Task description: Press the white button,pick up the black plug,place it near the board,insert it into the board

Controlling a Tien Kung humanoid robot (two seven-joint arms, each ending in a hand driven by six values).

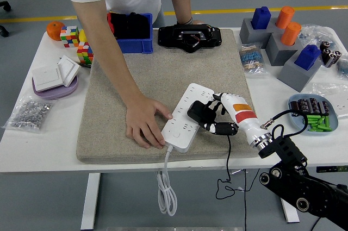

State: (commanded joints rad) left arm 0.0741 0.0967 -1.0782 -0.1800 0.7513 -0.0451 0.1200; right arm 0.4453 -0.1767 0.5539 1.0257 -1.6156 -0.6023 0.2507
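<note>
While the right hand (217, 116) reaches in from the lower right, its fingers are clamped on the black plug (200, 113). The plug sits against the right edge of the white board (185, 117), over its middle sockets; whether its pins are in a socket cannot be told. The plug's black cord (229, 160) hangs down past the table (43, 141) edge. The board lies diagonally on a grey mat (157, 79), with its white button (176, 133) at the near end and its white cable (166, 187) dropping off the front of the table.

A person stands at the far side. One hand of the person (144, 125) rests flat on the mat, fingertips touching the board's near left corner. The person's other hand is behind a black device (189, 37) at the mat's far edge.

A blue bin (130, 32) stands left of that device. Grey blocks (283, 41) with blue and orange caps stand at the far right.
</note>
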